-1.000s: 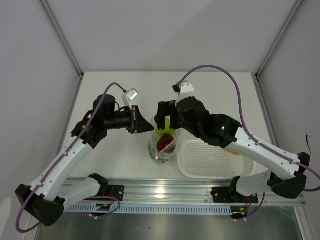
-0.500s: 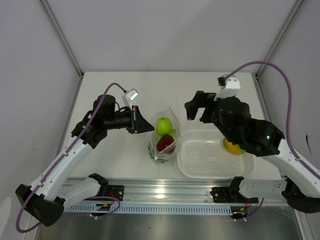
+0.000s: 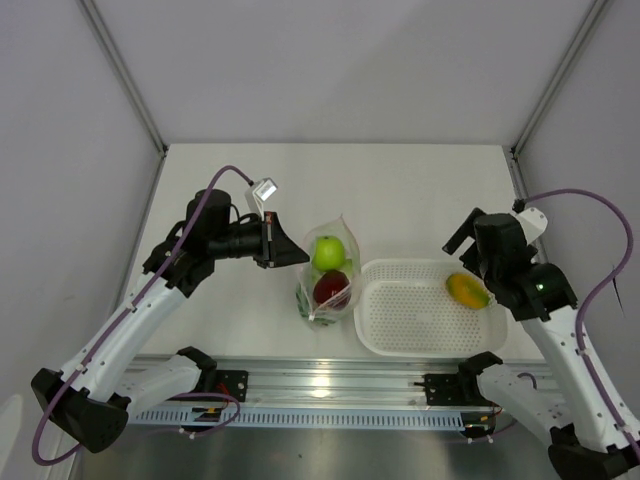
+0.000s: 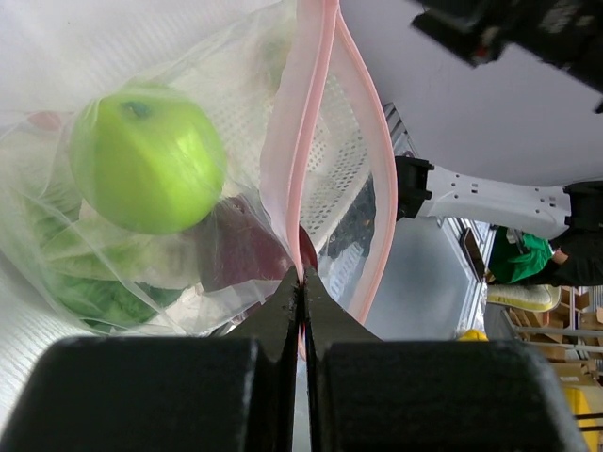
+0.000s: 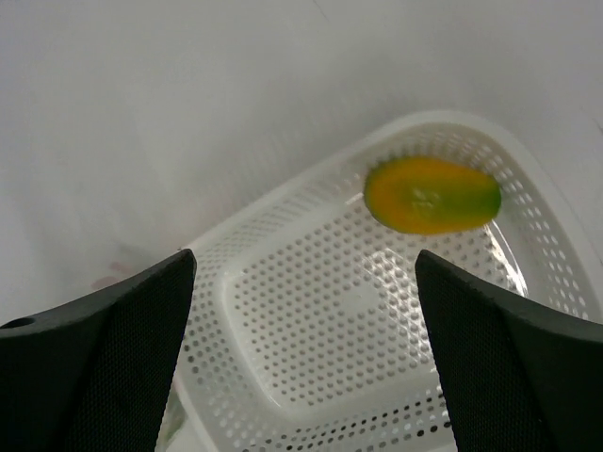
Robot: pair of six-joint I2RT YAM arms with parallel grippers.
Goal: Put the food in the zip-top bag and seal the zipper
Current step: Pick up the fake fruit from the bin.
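The clear zip-top bag [image 3: 330, 300] stands at table centre with its mouth open. Inside it are a green apple [image 3: 327, 252], a dark red apple [image 3: 330, 288] and green lettuce [image 3: 307, 305]. My left gripper [image 3: 298, 256] is shut on one pink zipper [image 4: 303, 141] strip at the bag's left edge, and the other strip bows away. The left wrist view shows the green apple [image 4: 146, 155], red apple [image 4: 247, 254] and lettuce [image 4: 85, 294] through the plastic. My right gripper [image 3: 462, 236] hangs open and empty above the basket, near the yellow-orange fruit [image 3: 467, 290] [image 5: 431, 195].
A white perforated basket [image 3: 415, 318] [image 5: 330, 311] sits right of the bag, touching or nearly touching it, and holds only the yellow-orange fruit at its right end. Grey walls enclose the table on three sides. A metal rail runs along the near edge.
The right arm has drawn back from the bag's mouth and swung right over the basket's far end, leaving the green apple in the bag. The left arm has not moved.
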